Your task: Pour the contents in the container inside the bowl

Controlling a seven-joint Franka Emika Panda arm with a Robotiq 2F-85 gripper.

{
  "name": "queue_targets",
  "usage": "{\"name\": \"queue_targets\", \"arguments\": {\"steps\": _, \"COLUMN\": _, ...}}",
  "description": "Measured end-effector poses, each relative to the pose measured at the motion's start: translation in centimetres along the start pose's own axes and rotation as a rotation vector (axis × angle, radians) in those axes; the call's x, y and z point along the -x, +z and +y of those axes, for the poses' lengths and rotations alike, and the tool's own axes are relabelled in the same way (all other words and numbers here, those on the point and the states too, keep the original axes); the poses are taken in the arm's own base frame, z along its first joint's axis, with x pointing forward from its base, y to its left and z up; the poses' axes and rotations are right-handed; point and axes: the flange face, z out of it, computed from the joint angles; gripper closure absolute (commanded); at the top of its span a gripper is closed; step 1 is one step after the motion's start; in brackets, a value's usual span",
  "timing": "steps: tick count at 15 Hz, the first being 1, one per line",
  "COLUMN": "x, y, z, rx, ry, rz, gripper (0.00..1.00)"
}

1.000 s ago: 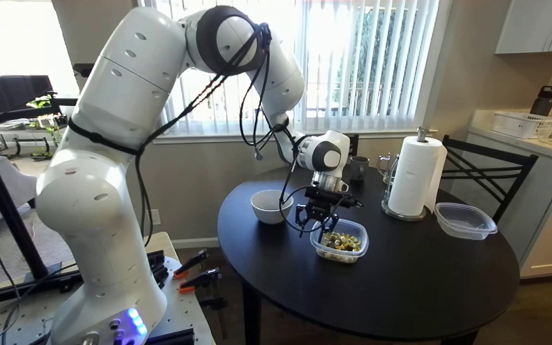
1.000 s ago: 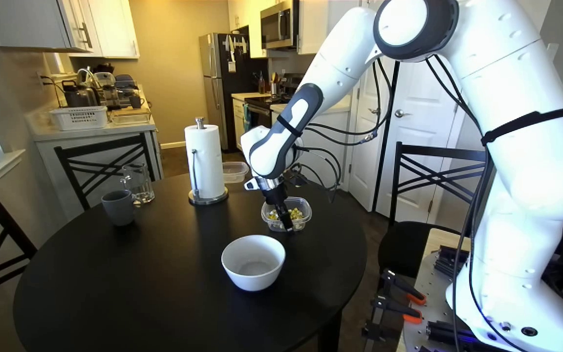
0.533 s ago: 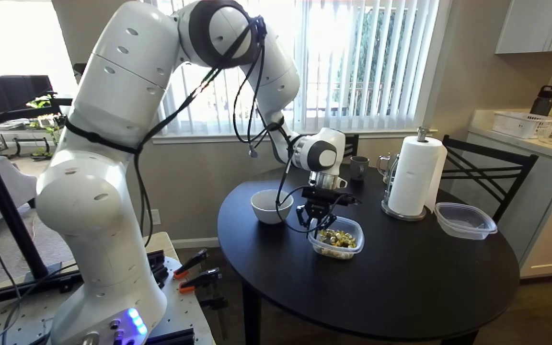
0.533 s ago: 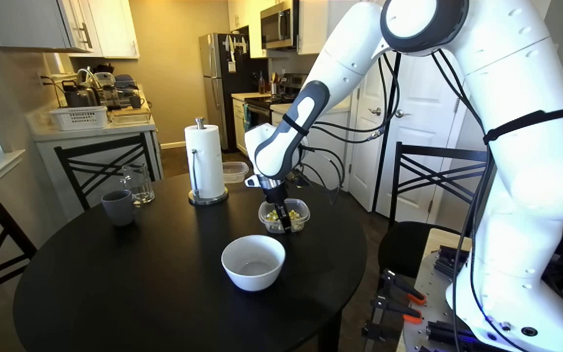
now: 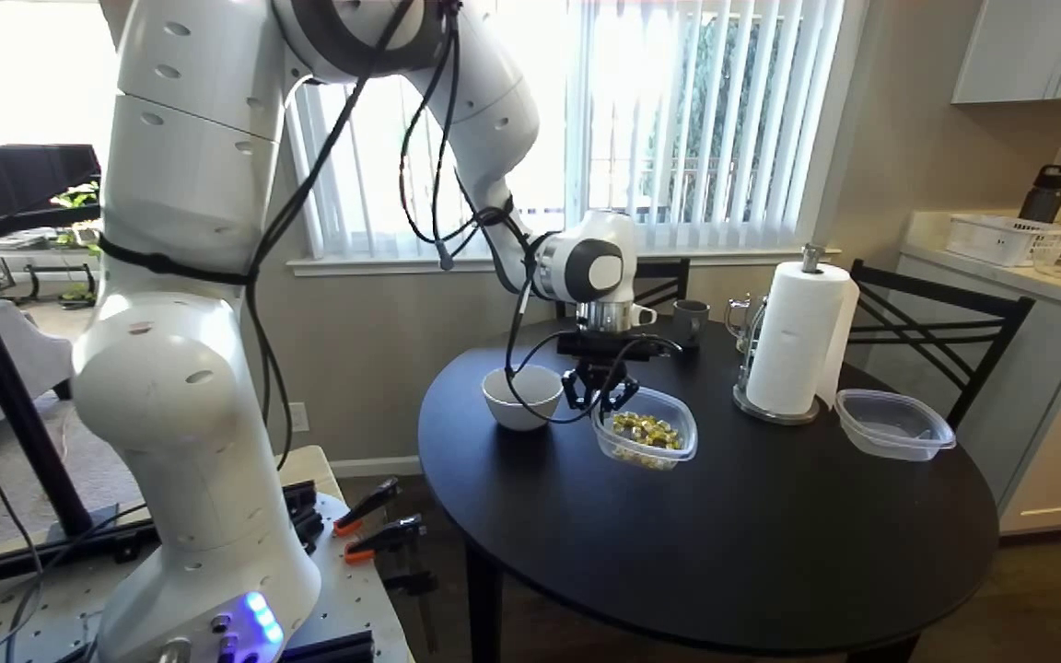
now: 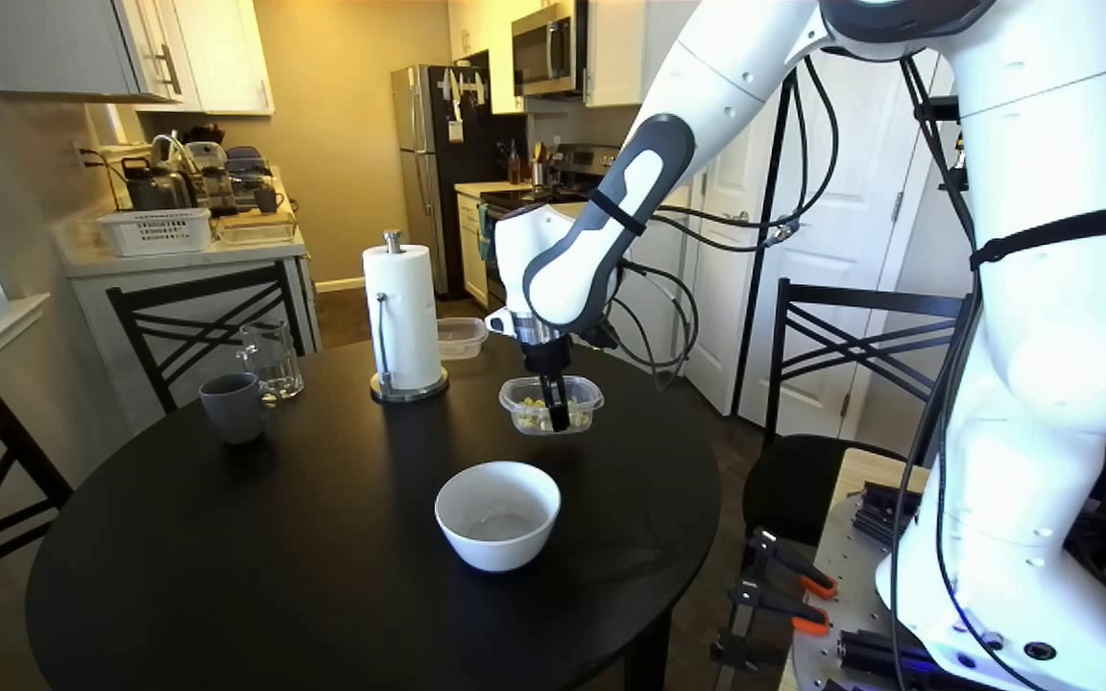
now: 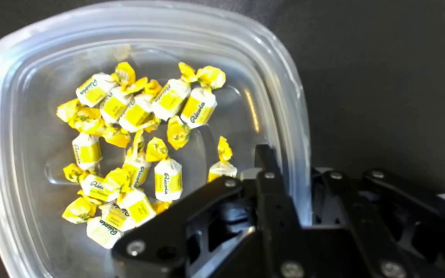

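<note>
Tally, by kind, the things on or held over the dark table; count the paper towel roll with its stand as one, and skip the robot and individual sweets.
Paper towel roll: 1
White bowl: 1
Gray mug: 1
Glass mug: 1
Sweets tub and plain tub, both clear plastic: 2
Total: 6

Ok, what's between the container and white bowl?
In an exterior view: the fingers, clamped on the near wall of the container, then dark tabletop before the bowl.
</note>
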Motion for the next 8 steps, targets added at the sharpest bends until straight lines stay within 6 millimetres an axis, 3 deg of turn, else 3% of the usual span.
{"name": "queue_targets", "arguments": {"steps": 4, "x": -0.6, "y": -3.3, "z": -3.3, "rx": 0.081, "ry": 0.001, "rz": 0.005, "gripper": 0.95}}
{"name": "queue_targets", "arguments": {"steps": 8, "x": -1.3, "y": -7.2, "z": -8.5, "rx": 0.136, "ry": -0.031, "rz": -0.011, "gripper": 0.95}}
